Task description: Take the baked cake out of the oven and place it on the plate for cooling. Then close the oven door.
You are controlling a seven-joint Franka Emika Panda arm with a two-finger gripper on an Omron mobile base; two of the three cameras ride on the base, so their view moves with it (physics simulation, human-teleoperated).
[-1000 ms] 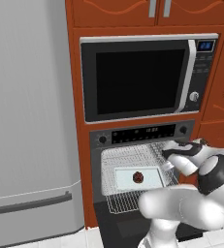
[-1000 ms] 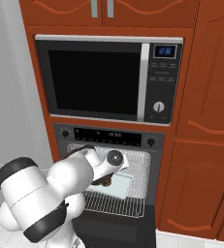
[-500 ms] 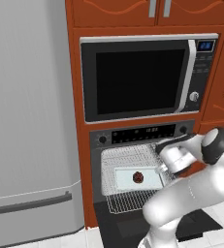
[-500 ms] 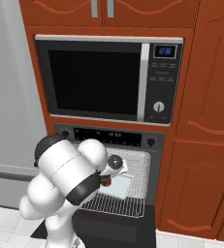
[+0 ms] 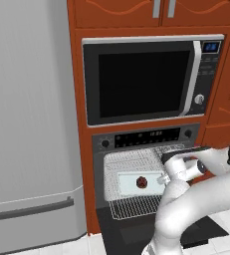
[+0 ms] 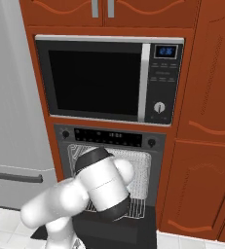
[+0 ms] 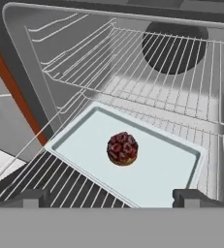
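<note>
On the pale tray (image 7: 159,167) on the oven's (image 5: 145,139) wire rack (image 7: 181,87) sits the baked cake (image 7: 122,148), centred. Your gripper (image 7: 111,197) hangs just before it, jaws wide and empty. Come in low and straddle the cake evenly before squeezing gently.

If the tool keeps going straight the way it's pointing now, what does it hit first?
Most likely the baked cake, which sits nearly centred ahead of the open tool on the pale tray inside the oven. Nothing stands between them, though depth is hard to judge.
</note>
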